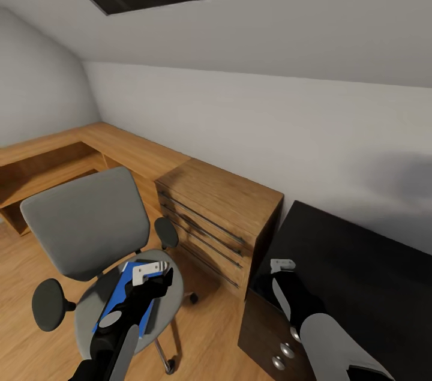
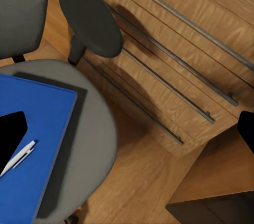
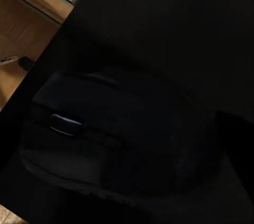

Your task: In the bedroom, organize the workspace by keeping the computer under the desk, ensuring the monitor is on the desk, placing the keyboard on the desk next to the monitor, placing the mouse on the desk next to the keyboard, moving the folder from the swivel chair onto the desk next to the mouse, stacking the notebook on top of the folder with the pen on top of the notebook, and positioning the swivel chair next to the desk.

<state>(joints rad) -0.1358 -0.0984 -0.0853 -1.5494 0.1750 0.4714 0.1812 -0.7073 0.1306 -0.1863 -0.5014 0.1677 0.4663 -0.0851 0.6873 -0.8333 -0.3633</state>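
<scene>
The grey swivel chair (image 1: 84, 225) stands on the wooden floor at the left. The bright blue folder (image 1: 123, 294) lies on its seat, and the thin white pen (image 2: 18, 158) rests on the folder (image 2: 37, 145). My left gripper (image 1: 153, 276) hovers open just above the folder, its dark fingertips (image 2: 246, 129) spread to both sides in the left wrist view. My right gripper (image 1: 279, 270) is at the near left corner of the black desk (image 1: 360, 261). The black mouse (image 3: 116, 129) sits very close in front of it, dark against the desk top (image 3: 174, 18); its fingers are hidden.
A light wooden dresser (image 1: 219, 213) with long bar handles stands between the chair and the desk, close to the chair's black armrest (image 2: 90, 20). A wooden worktop (image 1: 72, 150) runs along the walls at the left. Desk drawers with silver knobs (image 1: 279, 362) face me.
</scene>
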